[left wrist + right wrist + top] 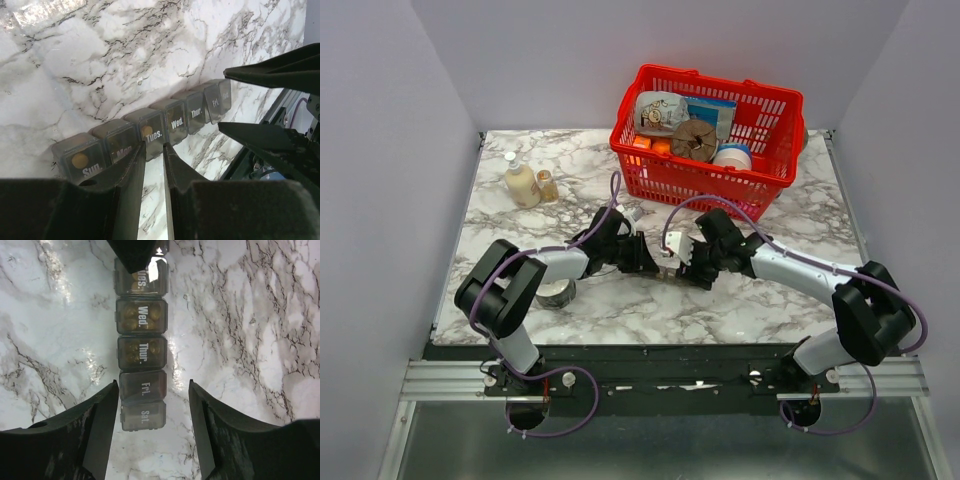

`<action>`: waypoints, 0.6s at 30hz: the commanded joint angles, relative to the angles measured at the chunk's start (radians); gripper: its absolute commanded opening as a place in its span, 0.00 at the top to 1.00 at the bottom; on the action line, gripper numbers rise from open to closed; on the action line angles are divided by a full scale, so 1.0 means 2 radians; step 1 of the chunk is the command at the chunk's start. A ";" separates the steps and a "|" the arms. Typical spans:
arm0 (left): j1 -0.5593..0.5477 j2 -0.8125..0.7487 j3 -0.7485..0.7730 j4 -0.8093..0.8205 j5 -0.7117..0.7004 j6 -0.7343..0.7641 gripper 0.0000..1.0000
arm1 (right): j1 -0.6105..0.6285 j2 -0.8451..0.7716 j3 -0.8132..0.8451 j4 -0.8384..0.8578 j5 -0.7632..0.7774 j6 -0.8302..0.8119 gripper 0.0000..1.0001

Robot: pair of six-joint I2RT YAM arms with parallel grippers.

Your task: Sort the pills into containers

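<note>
The containers (150,132) are a dark grey strip of day-marked compartments lying on the marble, the Fri. lid partly raised, the other lids down. The strip also shows in the right wrist view (142,352), and a small part of it shows between the arms in the top view (666,268). Yellow pills show in Sun. (79,160) and Tues. (146,132), and in Wed. (141,320) and Thur. My left gripper (154,145) is nearly shut and empty, its tips at the Mon./Tues. compartments (645,260). My right gripper (154,385) is open and straddles the Fri./Sat. end (682,262).
A red mesh basket (760,185) with packets and jars stands at the back right. Two small bottles (522,185) stand at the back left. A round silvery tin (557,293) sits beside the left arm's elbow.
</note>
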 commanded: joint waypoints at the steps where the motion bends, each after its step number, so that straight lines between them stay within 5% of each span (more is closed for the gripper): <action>1: 0.003 0.025 -0.011 -0.049 -0.030 0.026 0.69 | -0.011 -0.015 -0.006 0.016 0.026 0.009 0.36; 14: 0.005 0.032 -0.010 -0.055 -0.027 0.031 0.69 | -0.026 -0.022 -0.001 0.045 0.058 0.013 0.41; 18: 0.006 0.032 -0.009 -0.055 -0.025 0.031 0.69 | -0.026 -0.027 0.006 -0.017 -0.038 -0.039 0.18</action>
